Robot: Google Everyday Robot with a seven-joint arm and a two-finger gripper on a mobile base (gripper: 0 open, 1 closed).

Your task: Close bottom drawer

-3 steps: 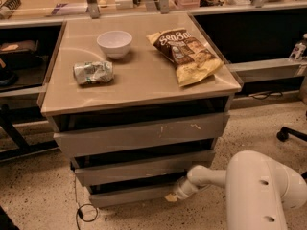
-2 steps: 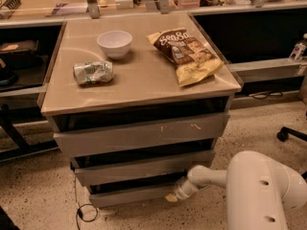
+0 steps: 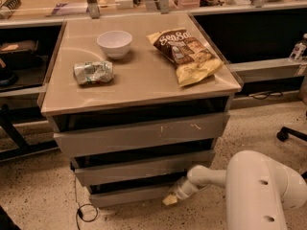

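Bottom drawer point(image 3: 127, 195) sits lowest in the grey stack, under the middle drawer point(image 3: 144, 168). Its plain front lies just left of the gripper point(image 3: 170, 199), low by the floor. Whether the gripper is open or closed cannot be told.

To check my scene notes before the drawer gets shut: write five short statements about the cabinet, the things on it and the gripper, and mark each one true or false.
1. The white bowl stands on the cabinet top, behind the crushed can. True.
2. The chip bag lies inside the top drawer. False: it lies on the cabinet top, toward the view's right.
3. The gripper is low down at the front of the bottom drawer, near its right end in the view. True.
4. The crushed can stands upright. False: it lies on its side.
5. The top drawer's front shows pale scratch marks. True.
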